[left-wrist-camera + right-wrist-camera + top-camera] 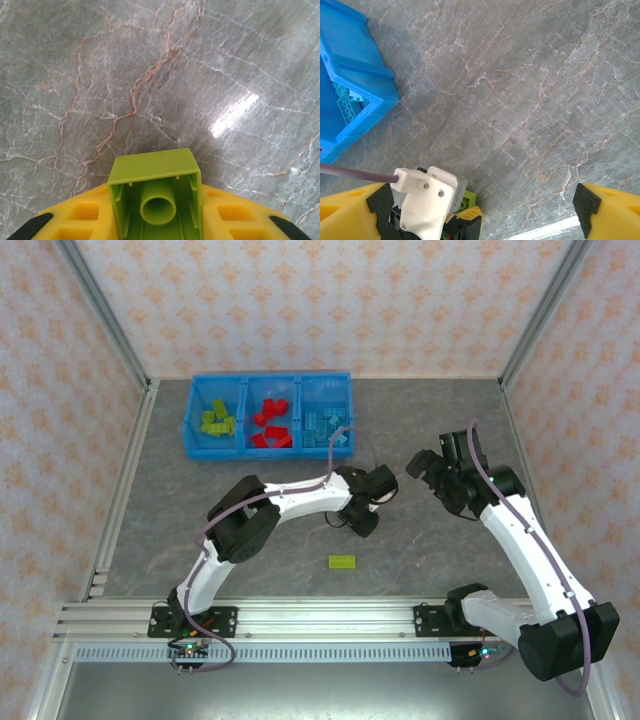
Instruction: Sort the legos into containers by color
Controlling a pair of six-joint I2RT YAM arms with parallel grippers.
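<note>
I was looking down on a grey marbled tabletop (440,420) boxed in by walls (330,300) papered with a pale orange pattern. Both arms were reaching out over it. The left arm (290,502) bent in towards the middle, and the right arm (520,540) came up from the near right corner, so their wrists were near each other just in front of the tray.

The blue tray (270,377) lay at the far side, left of centre, with three compartments in a row. The left one held green bricks (217,423), the middle one red bricks (272,425) and the right one light blue bricks (328,430). On my right wrist feed, the tray's near corner sat at the upper left.

The right jaws stood wide apart with nothing held between their yellow fingers (610,210). The left jaws were closed narrowly on a green brick (155,185). It was pinched between the fingers (80,215) with its hollow underside facing the wrist camera, above bare tabletop.

A loose green brick (343,561) lay flat on the tabletop, nearer the arm bases and well apart from the tray.
</note>
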